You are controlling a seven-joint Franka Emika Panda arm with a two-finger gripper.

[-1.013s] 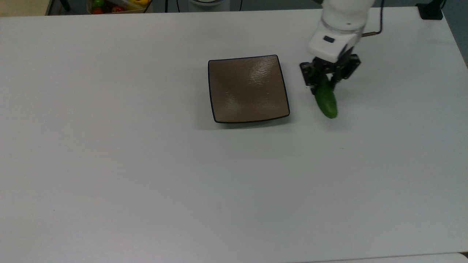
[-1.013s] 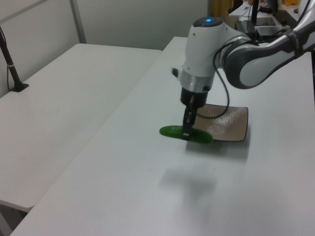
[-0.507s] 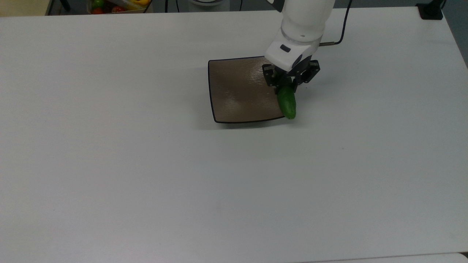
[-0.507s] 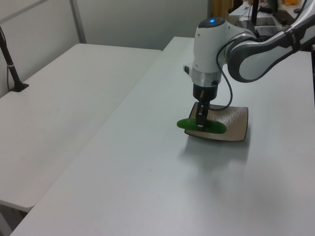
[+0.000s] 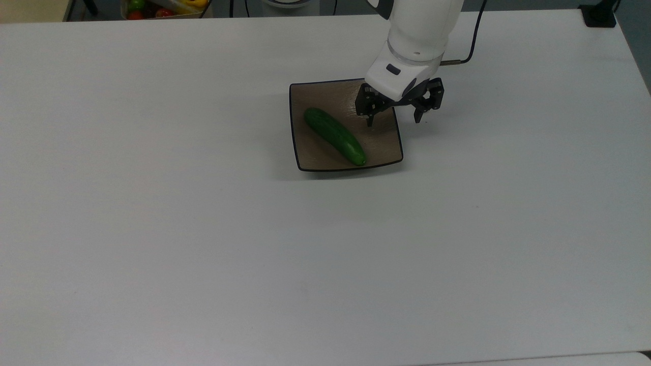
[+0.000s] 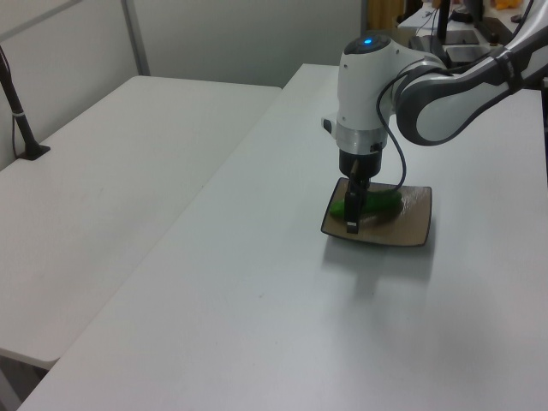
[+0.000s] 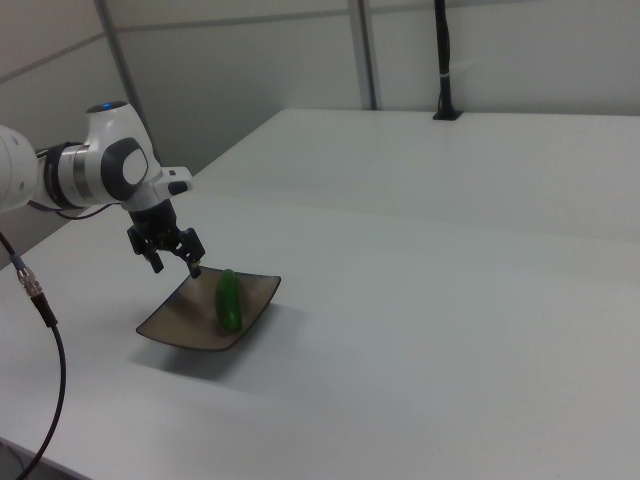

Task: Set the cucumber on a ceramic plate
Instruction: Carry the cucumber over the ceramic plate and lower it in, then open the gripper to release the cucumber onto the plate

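The dark green cucumber [image 5: 334, 135] lies diagonally on the square brown ceramic plate [image 5: 309, 155], free of any grip. It also shows on the plate [image 6: 413, 228] in the left view as the cucumber [image 6: 378, 205], and in the right view as the cucumber [image 7: 229, 300] on the plate [image 7: 180, 326]. My gripper [image 5: 394, 121] hangs open above the plate's edge at the top view's right, with nothing between its fingers. The gripper [image 7: 176, 268] stands a little above the plate's far side in the right view, and in the left view the gripper [image 6: 354, 219] is in front of the cucumber.
A bin of coloured fruit [image 5: 163, 7] sits beyond the table's far edge at the top view's left. A black cable [image 5: 470, 48] trails from the arm. A second white table with a black post [image 6: 21, 120] stands alongside.
The gripper carried the cucumber toward the top view's left onto the plate, then opened. The cucumber now lies on the plate, away from the fingers.
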